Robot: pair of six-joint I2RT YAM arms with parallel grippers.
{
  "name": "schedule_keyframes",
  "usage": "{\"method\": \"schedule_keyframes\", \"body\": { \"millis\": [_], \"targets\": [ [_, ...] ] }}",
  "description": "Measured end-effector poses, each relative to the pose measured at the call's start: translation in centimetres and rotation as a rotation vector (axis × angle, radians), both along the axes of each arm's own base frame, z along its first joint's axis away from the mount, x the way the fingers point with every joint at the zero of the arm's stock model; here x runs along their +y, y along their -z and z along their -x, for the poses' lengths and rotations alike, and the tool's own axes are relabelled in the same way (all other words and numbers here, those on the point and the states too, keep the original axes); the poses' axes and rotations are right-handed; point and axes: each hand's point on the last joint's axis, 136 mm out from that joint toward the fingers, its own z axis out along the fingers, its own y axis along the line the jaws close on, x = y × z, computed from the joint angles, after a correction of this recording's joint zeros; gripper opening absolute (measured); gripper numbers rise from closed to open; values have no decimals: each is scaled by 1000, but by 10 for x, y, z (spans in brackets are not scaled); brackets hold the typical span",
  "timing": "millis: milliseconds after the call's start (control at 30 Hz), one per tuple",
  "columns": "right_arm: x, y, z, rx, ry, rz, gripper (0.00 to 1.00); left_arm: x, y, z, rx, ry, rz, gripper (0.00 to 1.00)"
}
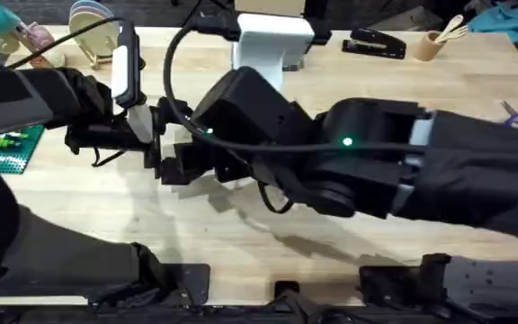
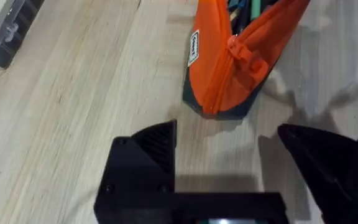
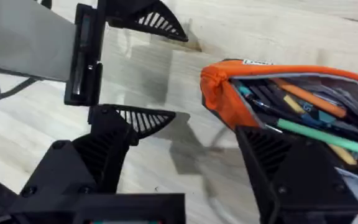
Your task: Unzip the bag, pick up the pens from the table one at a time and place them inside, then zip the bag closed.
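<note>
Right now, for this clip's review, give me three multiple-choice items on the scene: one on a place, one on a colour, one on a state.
1. Where does the black stapler sit?
A. at the table's far edge
B. inside the pouch
C. in the left hand

2. What colour is the bag's upper fabric?
A. white
B. orange
C. green

3. What state is the bag's zipper in?
A. zipped fully shut
C. torn off
B. open, with pens inside

Answers:
1 A: the overhead view shows it at the far edge, beside the white organiser.
2 B: the left wrist view shows orange above a dark base.
3 B: the right wrist view looks into the open mouth at several pens.
</note>
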Motion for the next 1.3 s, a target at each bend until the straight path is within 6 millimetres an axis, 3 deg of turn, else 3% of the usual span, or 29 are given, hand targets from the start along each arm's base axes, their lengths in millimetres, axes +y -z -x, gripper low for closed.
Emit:
{"method": "schedule_keyframes", "body": {
  "millis": [400,733,833,933,1133,1300],
  "targets": [
    [19,28,-10,11,19,-1,998,0,0,0,0,0,0,994],
    [16,53,-31,3,73,45,994,0,0,0,0,0,0,993],
    [13,61,-36,7,91,63,953,0,0,0,0,0,0,993],
    [9,67,-40,15,110,72,870,0,0,0,0,0,0,993],
    [2,68,-47,21,145,71,438,0,0,0,0,0,0,993],
    [2,68,-48,22,150,69,226,0,0,0,0,0,0,993]
  ]
}}
